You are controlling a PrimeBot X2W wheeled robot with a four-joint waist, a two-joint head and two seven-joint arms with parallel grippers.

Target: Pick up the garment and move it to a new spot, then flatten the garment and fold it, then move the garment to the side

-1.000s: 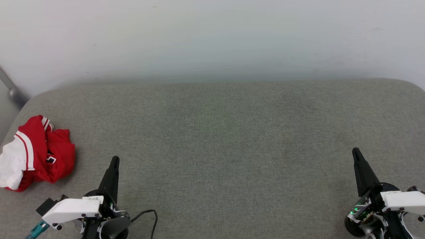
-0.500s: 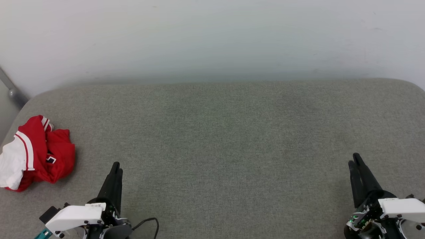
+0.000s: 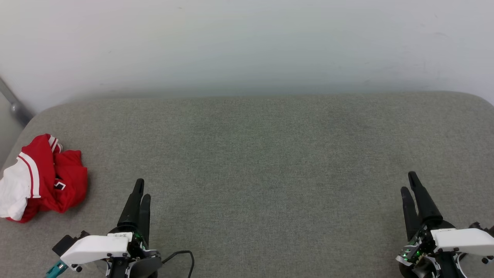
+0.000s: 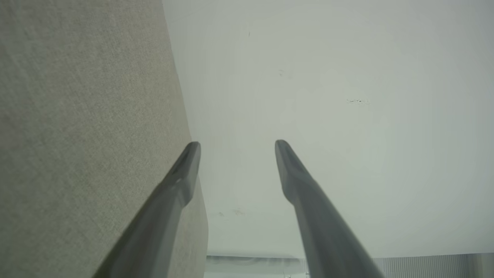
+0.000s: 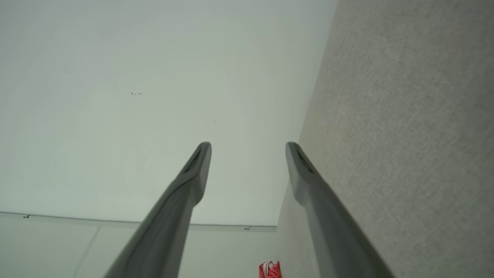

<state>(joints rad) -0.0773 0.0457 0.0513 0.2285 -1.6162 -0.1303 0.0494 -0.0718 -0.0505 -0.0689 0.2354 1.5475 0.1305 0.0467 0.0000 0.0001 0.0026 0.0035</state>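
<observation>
Jaws on both arms are spread wide and hold nothing; each wrist view shows clear space between the two dark fingers.

Working from my left, the garment (image 3: 46, 177) lies crumpled in a red-and-white heap. It sits well out to the left of the left gripper (image 3: 142, 189), about level with its fingertips, with the white sleeve on the side farthest from the jaws. A scrap of the black number print shows among the folds.

As I judge it, the step in hand is the first pickup, not yet begun. I would swing the left gripper across to the heap and come down over a raised red ridge rather than the outlying sleeve. Closing on a generous bunch of cloth should lift the whole thing as one. I would then carry it to the open ground between the two grippers, where both can reach to spread it.

A dark cable (image 3: 181, 256) loops just right of the left gripper's base, and I would keep the cloth away from it. The right gripper (image 3: 408, 181) waits far to the right, well apart from the garment.

Under both lies a grey woven cushion (image 3: 251, 154) with rounded far corners. A grey metal bar (image 3: 13, 104) slants past its far left corner, and a plain pale wall (image 3: 247, 38) rises beyond the fingertips.
</observation>
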